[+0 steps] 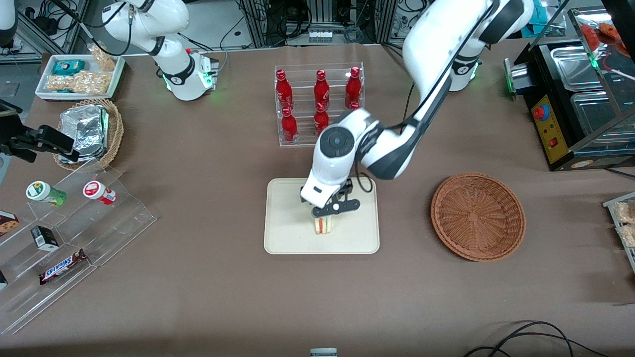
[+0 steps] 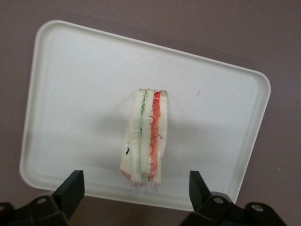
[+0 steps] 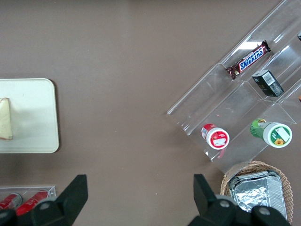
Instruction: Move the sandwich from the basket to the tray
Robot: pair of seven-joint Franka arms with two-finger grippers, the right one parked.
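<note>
Moving well above the tray (image 1: 292, 233), the gripper (image 2: 136, 190) has its fingers (image 2: 70, 186) spread wide, holding nothing; the sandwich (image 2: 146, 136) stands on edge directly beneath it, on the tray; the basket (image 1: 477, 216) lies empty; release looks done, so moving off sideways seems next.

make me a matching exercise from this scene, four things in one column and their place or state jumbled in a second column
Things:
1. sandwich
2. basket
3. tray
4. end effector

Place or state:
A. open, moving above the sandwich
B. holds nothing, lies toward the working arm's end of the table
C. standing on the tray
D. flat on the brown table, nearer the front camera than the red bottles

Pairs: 1-C, 2-B, 3-D, 4-A
</note>
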